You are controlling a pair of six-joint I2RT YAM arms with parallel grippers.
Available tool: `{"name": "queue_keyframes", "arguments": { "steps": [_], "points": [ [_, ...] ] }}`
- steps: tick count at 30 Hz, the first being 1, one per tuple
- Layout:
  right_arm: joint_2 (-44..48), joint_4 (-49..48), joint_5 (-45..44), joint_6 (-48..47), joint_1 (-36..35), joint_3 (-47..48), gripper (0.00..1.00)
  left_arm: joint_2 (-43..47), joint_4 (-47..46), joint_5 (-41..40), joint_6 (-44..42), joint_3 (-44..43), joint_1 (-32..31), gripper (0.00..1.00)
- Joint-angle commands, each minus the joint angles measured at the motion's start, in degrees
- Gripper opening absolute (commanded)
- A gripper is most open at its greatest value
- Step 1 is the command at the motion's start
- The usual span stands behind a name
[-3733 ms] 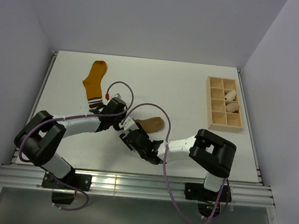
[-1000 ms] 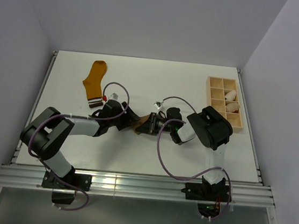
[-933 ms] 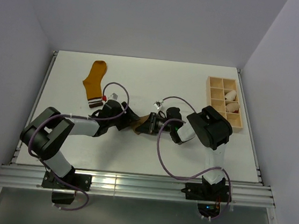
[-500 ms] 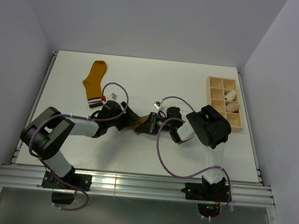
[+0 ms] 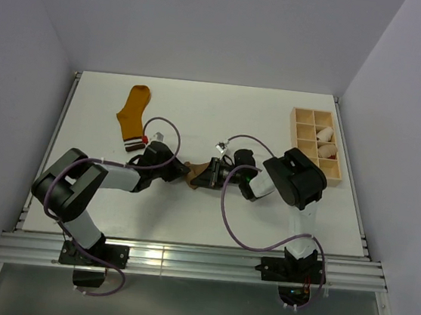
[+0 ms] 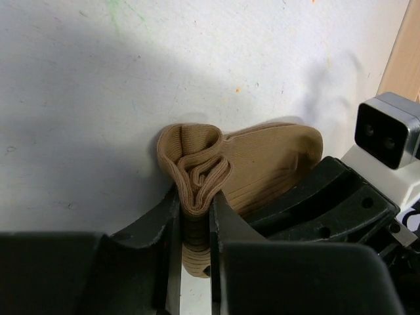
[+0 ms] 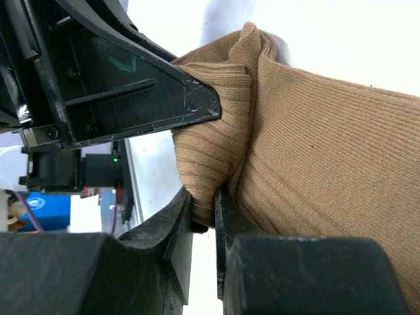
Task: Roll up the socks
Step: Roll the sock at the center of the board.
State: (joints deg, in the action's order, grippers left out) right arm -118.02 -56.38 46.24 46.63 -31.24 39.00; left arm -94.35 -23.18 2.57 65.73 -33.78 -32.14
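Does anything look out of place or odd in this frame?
Only the tan sock. In the middle of the table it is a lopsided wad of crumpled folds, not a tidy roll, pinched by both the left gripper and the right gripper. The mustard sock lies flat, apart, far left. Nothing looks spilled or damaged.

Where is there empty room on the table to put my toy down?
The biggest bare patch of table is at the back, between the orange sock and the wooden tray. Another lies at the front, between the two arms. The middle is crowded: left gripper and right gripper both pinch the brown sock.
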Motion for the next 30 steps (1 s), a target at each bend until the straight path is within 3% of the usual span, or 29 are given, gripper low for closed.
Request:
{"name": "queue_keyframes", "arguments": {
  "steps": [1, 3, 6, 12, 18, 30],
  "points": [
    [2.51, 13.64, -4.92, -5.84, -0.22, -1.12, 0.12, -1.63, 9.20, -2.30, -1.58, -0.67, -0.03, 0.01],
    [5.24, 16.72, -9.03, -9.44, -0.48, -1.56, 0.20, -1.37, 10.78, -2.30, -2.01, -1.46, -0.12, 0.00],
    [12.09, 23.58, -14.67, -14.54, -1.71, -2.09, 0.43, -0.76, 14.73, -2.30, -2.80, -3.31, -0.29, 0.00],
    [25.46, 35.45, -35.93, -25.26, -8.82, -1.13, 0.63, -0.57, 22.91, -5.90, -4.47, -7.70, -1.17, 0.00],
    [29.77, 38.19, -52.11, -34.76, -18.58, 0.81, 0.67, -1.80, 28.80, -6.87, -6.14, -11.66, -2.31, 0.00],
    [23.37, 34.14, -65.04, -49.26, -28.16, 5.20, 0.67, -2.95, 33.11, -6.70, -7.55, -15.53, -2.84, 0.00]
  ]
}}
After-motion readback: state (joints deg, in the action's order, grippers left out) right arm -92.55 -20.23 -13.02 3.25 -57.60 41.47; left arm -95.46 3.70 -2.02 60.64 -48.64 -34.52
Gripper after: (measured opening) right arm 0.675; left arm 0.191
